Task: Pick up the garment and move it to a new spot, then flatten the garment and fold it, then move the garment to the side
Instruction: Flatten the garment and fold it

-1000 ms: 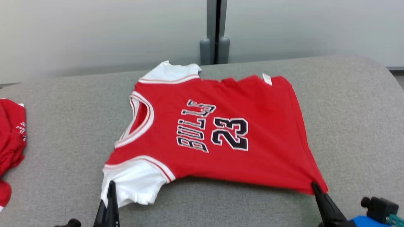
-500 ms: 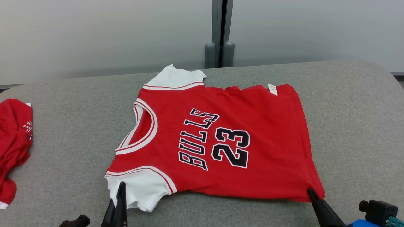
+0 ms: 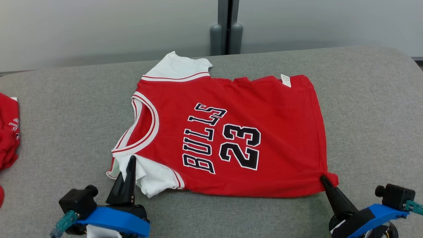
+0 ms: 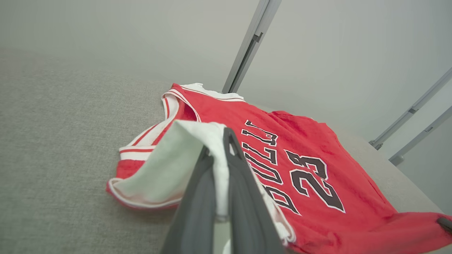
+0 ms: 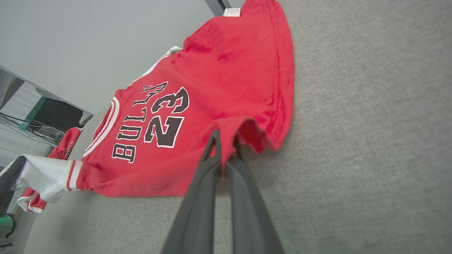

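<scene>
White sleeve (image 3: 153,177) now lifted and drawn inward, pinched by left gripper (image 3: 132,159), right gripper (image 3: 323,178) still clamped on jersey (image 3: 231,99) hem corner.

Bare grey table top (image 3: 370,109) lies free right of the red Bulls jersey (image 3: 264,109) and, on its left, as far as a crumpled red garment (image 3: 8,132) at the edge. A pale wall (image 3: 99,29) with a grey post (image 3: 226,33) blocks the far side. The near strip between left gripper (image 3: 131,159) and right gripper (image 3: 322,178) is bare.
</scene>
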{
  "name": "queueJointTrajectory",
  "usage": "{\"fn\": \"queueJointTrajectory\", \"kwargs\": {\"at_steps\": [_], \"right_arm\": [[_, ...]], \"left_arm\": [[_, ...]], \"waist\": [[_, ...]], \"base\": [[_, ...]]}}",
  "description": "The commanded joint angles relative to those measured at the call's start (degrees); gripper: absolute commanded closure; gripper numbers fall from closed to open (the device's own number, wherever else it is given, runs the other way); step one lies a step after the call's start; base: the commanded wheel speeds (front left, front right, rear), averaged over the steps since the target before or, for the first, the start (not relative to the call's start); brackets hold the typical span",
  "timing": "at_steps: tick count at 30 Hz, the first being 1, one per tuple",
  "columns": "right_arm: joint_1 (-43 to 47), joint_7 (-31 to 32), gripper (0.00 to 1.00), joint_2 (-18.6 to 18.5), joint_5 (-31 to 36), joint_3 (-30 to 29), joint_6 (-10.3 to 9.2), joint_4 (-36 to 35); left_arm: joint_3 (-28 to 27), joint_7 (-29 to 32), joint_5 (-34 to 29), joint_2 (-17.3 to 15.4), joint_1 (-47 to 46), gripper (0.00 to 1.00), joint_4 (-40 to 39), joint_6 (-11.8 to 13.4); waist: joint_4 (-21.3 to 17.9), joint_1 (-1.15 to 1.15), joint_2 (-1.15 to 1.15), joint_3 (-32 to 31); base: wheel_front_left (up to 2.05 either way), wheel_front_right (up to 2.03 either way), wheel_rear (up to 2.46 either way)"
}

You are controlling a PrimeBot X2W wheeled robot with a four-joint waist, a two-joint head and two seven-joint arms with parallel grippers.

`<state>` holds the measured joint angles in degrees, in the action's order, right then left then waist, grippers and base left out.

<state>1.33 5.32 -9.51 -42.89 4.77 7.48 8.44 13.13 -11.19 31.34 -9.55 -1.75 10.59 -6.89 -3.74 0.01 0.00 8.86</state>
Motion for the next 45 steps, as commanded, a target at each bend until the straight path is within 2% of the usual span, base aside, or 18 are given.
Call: {"fn": "queueJointTrajectory", "kwargs": {"at_steps": [1, 14, 23, 24, 25, 26, 27, 28, 37, 45], "right_arm": [[-2.4, 0.7, 1.00, 0.1, -0.4, -0.4, 0.03, 1.1], [-11.7, 1.8, 1.00, -0.8, 0.1, 0.2, 0.03, 5.9], [-18.1, 1.6, 1.00, -1.5, 0.5, 1.4, 0.03, 11.4], [-18.6, 1.2, 0.82, -1.6, 0.7, 1.6, 0.03, 11.9], [-19.1, 0.4, 0.53, -1.8, 0.9, 1.9, 0.03, 12.0], [-19.3, -0.2, 0.00, -1.8, 1.0, 1.9, 0.03, 12.4], [-19.2, -1.0, 0.00, -2.0, 1.3, 2.0, 0.03, 12.6], [-19.1, -2.0, 0.00, -2.5, 1.9, 2.1, 0.03, 12.7], [-13.0, -6.2, 0.00, -5.0, 5.0, 2.6, 0.03, 11.6], [-12.2, -6.1, 0.00, -4.5, 7.9, 3.2, 0.03, 13.2]], "left_arm": [[0.1, -0.1, 0.5, -1.0, -3.3, 1.00, 1.8, -0.4], [2.8, 0.5, 1.9, -4.5, -16.5, 1.00, 10.9, -0.6], [6.8, -0.5, 3.1, -6.1, -23.8, 1.00, 17.9, -0.6], [7.2, -0.6, 3.2, -6.2, -24.3, 1.00, 18.8, -0.6], [7.4, -0.8, 3.2, -6.2, -24.9, 1.00, 19.6, -0.6], [7.5, -1.3, 2.9, -6.3, -25.4, 0.58, 20.2, -0.6], [7.5, -1.8, 2.5, -6.5, -25.7, 0.26, 20.9, -0.6], [7.5, -2.2, 2.3, -6.4, -25.8, 0.00, 21.6, -0.6], [4.5, -4.0, 1.2, -6.7, -21.0, 0.00, 22.3, 0.1], [3.6, -4.1, -2.2, -7.8, -14.4, 0.00, 21.4, 1.2]], "waist": [[-0.3, -0.01, 0.00, 1.1], [-0.5, -0.01, 0.00, 5.6], [-0.8, -0.01, 0.00, 8.2], [-0.8, -0.01, 0.00, 8.3], [-0.8, -0.01, 0.00, 8.3], [-0.8, -0.01, 0.00, 8.2], [-0.9, -0.01, 0.00, 8.1], [-0.9, -0.01, 0.00, 7.8], [-0.8, -0.01, 0.00, 4.4], [-0.7, -0.01, 0.00, 3.8]], "base": [[0.00, 0.00, 0.00], [0.00, 0.00, 0.00], [0.00, 0.00, 0.00], [0.00, 0.00, 0.00], [0.00, 0.00, 0.00], [0.00, 0.00, 0.00], [0.00, 0.00, 0.00], [0.00, 0.00, 0.00], [0.00, 0.00, 0.00], [0.00, 0.00, 0.00]]}}
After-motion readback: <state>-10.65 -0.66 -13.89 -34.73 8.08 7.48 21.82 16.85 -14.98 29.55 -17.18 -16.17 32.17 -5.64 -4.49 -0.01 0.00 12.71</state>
